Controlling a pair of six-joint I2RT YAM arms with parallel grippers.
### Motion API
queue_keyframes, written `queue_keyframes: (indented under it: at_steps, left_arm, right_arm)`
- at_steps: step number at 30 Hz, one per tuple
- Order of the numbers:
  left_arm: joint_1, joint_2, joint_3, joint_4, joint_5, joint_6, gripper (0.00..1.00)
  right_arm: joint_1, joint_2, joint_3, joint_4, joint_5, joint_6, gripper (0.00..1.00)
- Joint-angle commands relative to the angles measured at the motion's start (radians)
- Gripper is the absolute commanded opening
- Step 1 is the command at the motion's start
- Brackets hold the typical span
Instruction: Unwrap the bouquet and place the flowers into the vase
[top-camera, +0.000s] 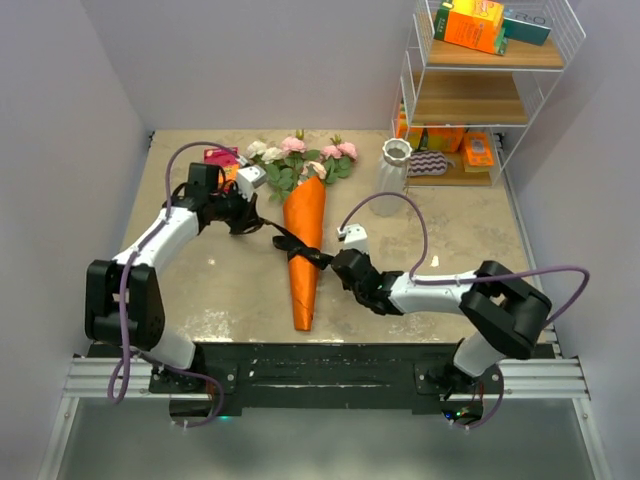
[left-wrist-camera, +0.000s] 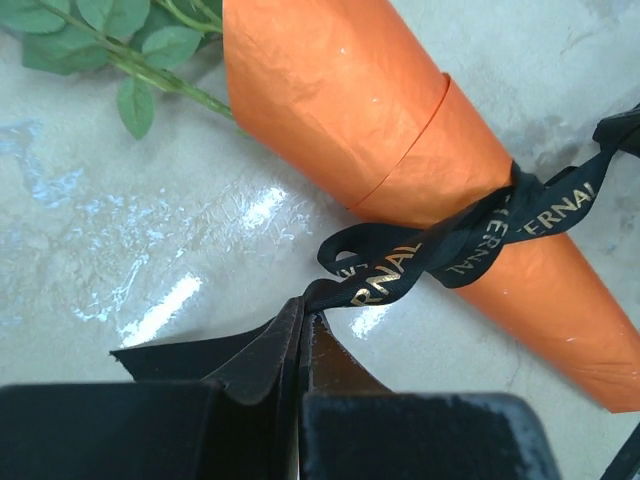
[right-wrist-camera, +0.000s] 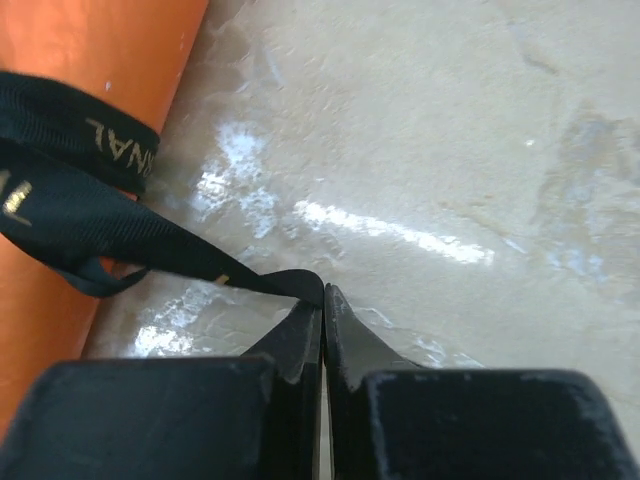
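The bouquet (top-camera: 305, 240) lies on the tabletop (top-camera: 200, 290) between the arms, its long axis running near-to-far, blooms at the far end (cone tip toward the bases). On either side, the left pincer (left-wrist-camera: 305, 312) and the right pincer (right-wrist-camera: 322, 297) are each clenched on one end of its black ribbon (left-wrist-camera: 470, 235).

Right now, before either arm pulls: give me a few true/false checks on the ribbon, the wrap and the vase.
1. The left end effector is shut on one end of the thin black ribbon with gold lettering. True.
2. The right end effector hangs open, clear of the ribbon. False: it is shut on the ribbon's other end.
3. The orange paper cone is already off the stems. False: it wraps them, with the ribbon tied round it.
4. The tall clear glass vase stands upright with no flowers in it. True.
5. The pink and cream roses point toward the arm bases. False: the blooms point to the far edge.
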Motion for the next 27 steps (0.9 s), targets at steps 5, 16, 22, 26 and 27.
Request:
queue_keyframes:
  at_steps: [5, 16, 22, 26, 27]
  left_arm:
    - [0.100, -0.129, 0.077, -0.140, 0.007, -0.039, 0.00]
    - [0.413, -0.201, 0.044, -0.288, -0.049, 0.109, 0.00]
    - [0.499, -0.214, 0.039, -0.323, -0.080, 0.190, 0.45]
    - [0.491, -0.244, 0.061, -0.392, 0.108, 0.289, 0.99]
    - [0.482, -0.232, 0.090, -0.410, 0.153, 0.303, 0.99]
  right_arm:
    - [-0.140, -0.270, 0.015, -0.154, 0.069, 0.086, 0.00]
    - [-0.433, -0.473, 0.106, -0.461, 0.174, 0.137, 0.00]
    - [-0.542, -0.465, 0.127, -0.548, 0.188, 0.151, 0.42]
    - [-0.547, -0.462, 0.176, -0.605, 0.214, 0.164, 0.92]
    - [-0.547, -0.474, 0.182, -0.600, 0.210, 0.163, 0.96]
